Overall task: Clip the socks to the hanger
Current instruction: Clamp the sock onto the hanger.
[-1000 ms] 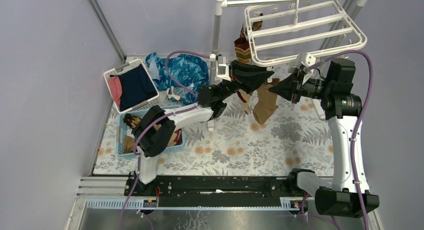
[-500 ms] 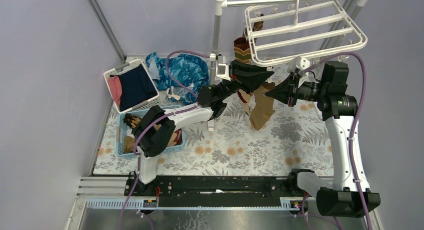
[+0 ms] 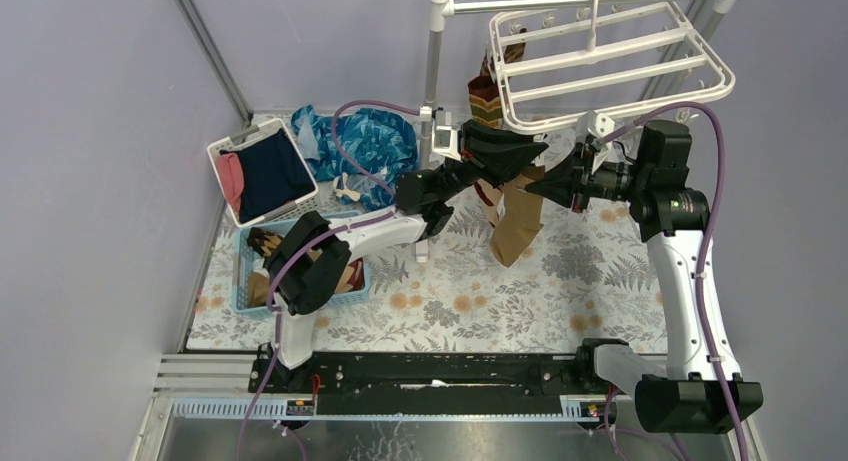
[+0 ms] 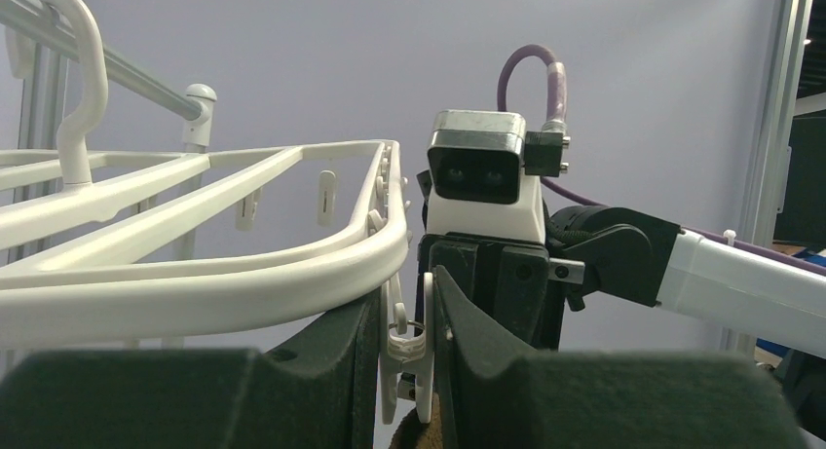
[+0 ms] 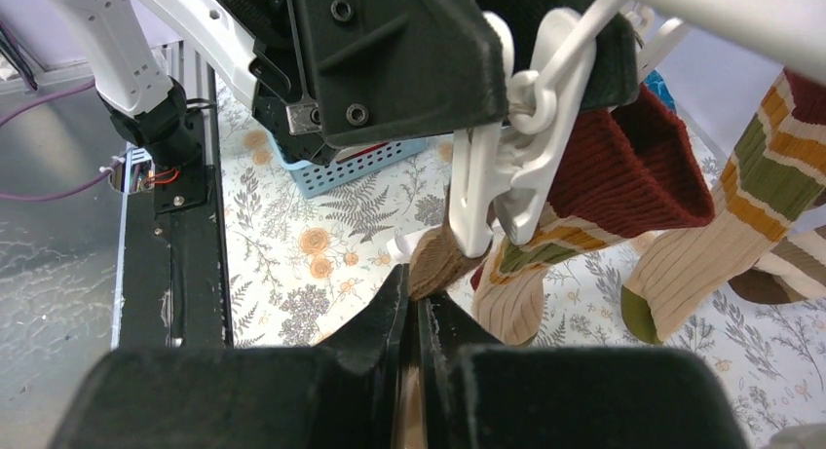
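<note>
Mid-frame in the right wrist view, my right gripper [image 5: 413, 318] pinches the brown sock [image 5: 435, 262], its tip upright just below the clip [image 5: 484, 201] my left gripper [image 4: 405, 334] squeezes.

The right gripper [image 3: 533, 185] has carried the brown sock [image 3: 515, 226] toward the clip [image 5: 484, 198]

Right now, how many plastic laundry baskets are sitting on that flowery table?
2. A white plastic basket of navy and pink clothes at the far left; a light-blue plastic basket of brown socks just nearer, beside it. No others show.
</note>
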Robot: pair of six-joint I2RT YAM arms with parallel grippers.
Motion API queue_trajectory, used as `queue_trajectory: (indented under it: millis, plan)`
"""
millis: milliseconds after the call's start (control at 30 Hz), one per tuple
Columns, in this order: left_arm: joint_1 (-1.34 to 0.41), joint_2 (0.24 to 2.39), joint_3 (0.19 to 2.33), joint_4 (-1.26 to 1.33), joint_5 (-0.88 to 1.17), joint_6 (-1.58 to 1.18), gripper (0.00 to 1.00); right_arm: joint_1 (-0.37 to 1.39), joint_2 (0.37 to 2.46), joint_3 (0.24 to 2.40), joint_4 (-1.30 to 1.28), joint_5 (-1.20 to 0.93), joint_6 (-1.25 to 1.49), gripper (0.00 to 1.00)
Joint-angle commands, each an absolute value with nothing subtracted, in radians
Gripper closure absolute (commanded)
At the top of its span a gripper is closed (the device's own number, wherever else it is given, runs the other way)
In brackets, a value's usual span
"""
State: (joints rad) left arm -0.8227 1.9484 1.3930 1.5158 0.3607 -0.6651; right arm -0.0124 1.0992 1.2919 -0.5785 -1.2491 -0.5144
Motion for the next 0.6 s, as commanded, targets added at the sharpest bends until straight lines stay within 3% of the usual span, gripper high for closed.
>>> queue_trajectory:
  millis: [0,567]
  plan:
    - [-0.816,1.950,1.405,1.597,0.373,-0.695,0.75,-0.005,1.096,1.256,-0.471,-1.307,-0.424,0.92]
    - [-0.816,1.937,1.404,1.604,0.367,-0.765,0.76,-0.005,1.101,1.267,-0.382,-1.307,-0.367,0.92]
